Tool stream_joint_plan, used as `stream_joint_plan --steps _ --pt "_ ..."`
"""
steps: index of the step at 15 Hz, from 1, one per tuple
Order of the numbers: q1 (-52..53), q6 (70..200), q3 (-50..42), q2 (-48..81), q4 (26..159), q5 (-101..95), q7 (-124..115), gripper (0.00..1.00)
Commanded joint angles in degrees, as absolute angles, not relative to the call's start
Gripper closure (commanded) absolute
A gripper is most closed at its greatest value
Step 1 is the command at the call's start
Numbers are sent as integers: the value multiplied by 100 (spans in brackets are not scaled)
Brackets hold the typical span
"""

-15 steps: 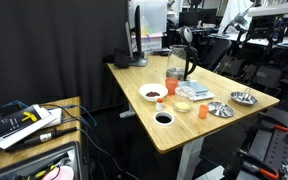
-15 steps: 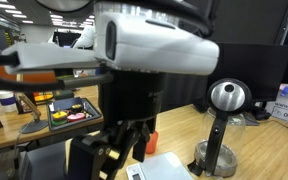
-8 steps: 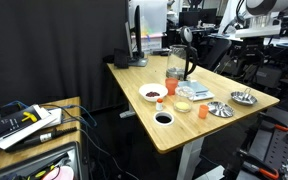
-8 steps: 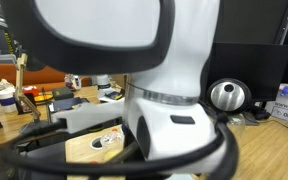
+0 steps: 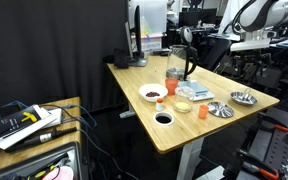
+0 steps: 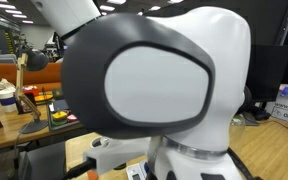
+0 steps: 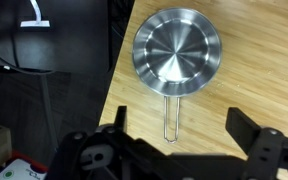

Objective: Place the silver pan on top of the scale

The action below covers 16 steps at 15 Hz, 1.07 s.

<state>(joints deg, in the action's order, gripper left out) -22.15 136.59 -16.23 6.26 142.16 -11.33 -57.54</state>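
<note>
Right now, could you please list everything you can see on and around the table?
silver pan: one, shiny metal, wire handle, near the table edge
scale: one, pale, mid-table
silver dish: one, dark centre, between scale and pan
white bowl: one, red contents, near the scale
white-rimmed cable hole: one, front edge
tall orange cup: one, beside the scale
small orange cup: one, in front of the scale
jug: one, dark, back of table
table: one, light wood
robot arm: one, white, overhead
claw: one, black, open, above the pan's handle

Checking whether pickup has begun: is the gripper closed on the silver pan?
No, the gripper is open, its fingers wide apart, and the silver pan lies on the wooden table.
</note>
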Motion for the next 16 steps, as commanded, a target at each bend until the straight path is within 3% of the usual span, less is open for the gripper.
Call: stream_joint_plan --steps 1,16 --pt "-2004 13650 -1811 606 14211 -1102 -5731 0" --pt "-1785 14123 -2084 1398 13850 -474 -6123 0"
